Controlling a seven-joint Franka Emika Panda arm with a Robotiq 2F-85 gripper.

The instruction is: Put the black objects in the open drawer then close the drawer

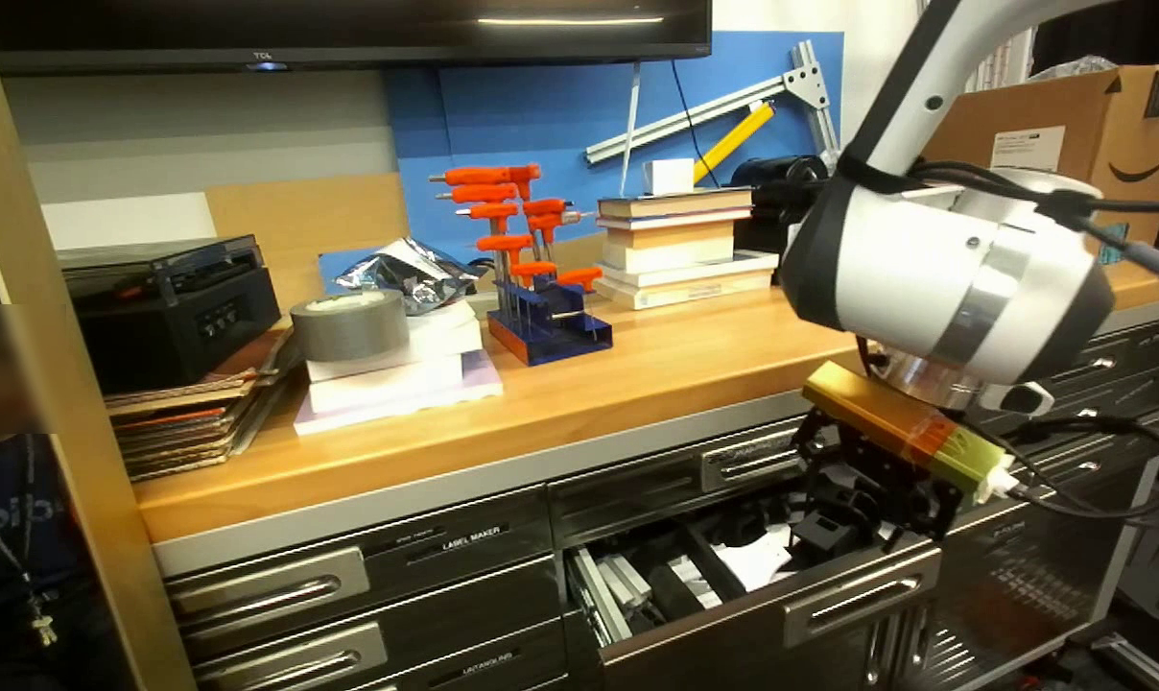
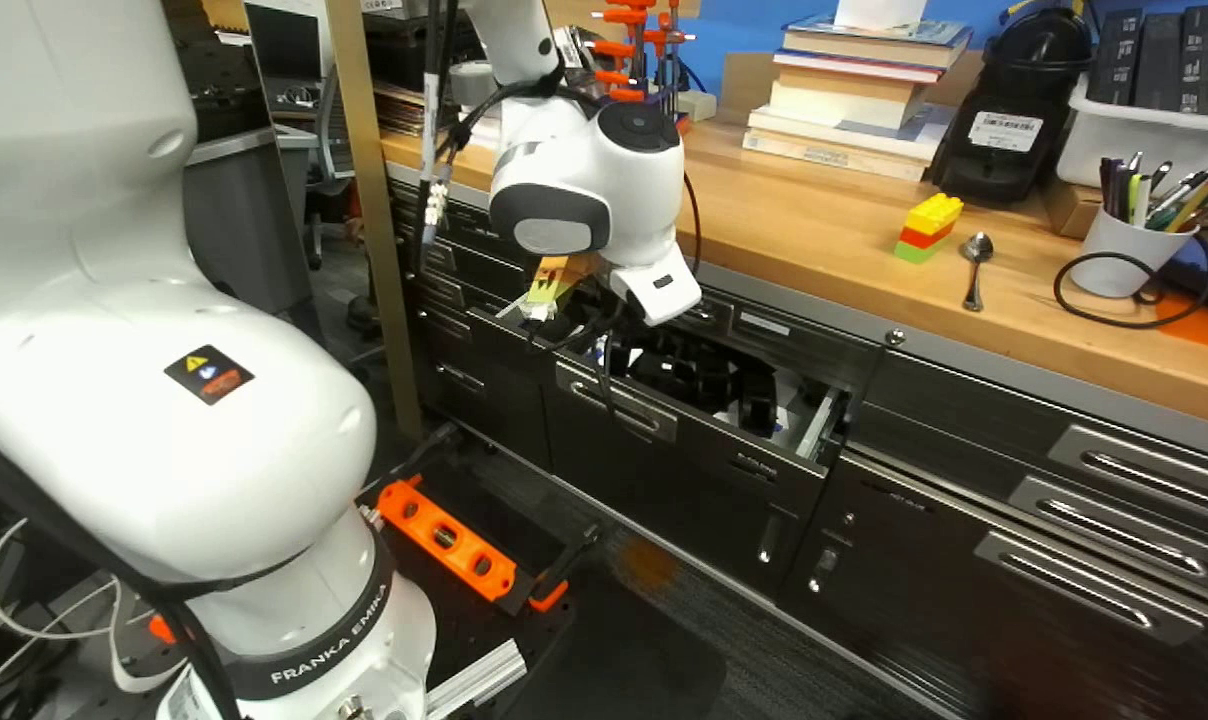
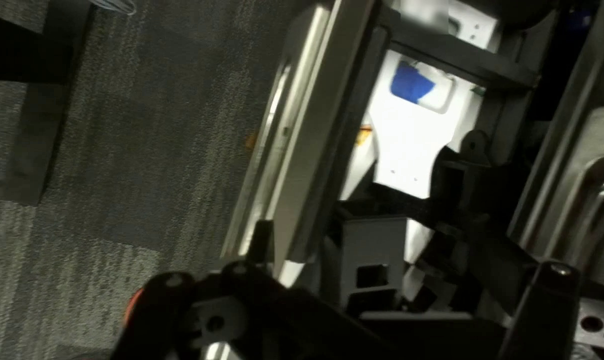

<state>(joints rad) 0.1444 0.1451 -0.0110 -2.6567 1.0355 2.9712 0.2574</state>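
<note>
Wrist view: your gripper hangs over the drawer, its 2 fingers wide apart; you see nothing clasped.
Black block: inside the drawer, showing between the fingers; it seems placed.
Black parts: also inside, in an exterior view; which pieces the task means, you cannot tell.
Front wall: rise straight up before moving sideways, as 1 finger appears very near it.
Worktop: the drawer juts out below its front edge; check that no piece stands high enough to snag under that edge.
Handle: once clear, bring your fingers together, then push beside it, squarely toward the worktop's front edge.
</note>
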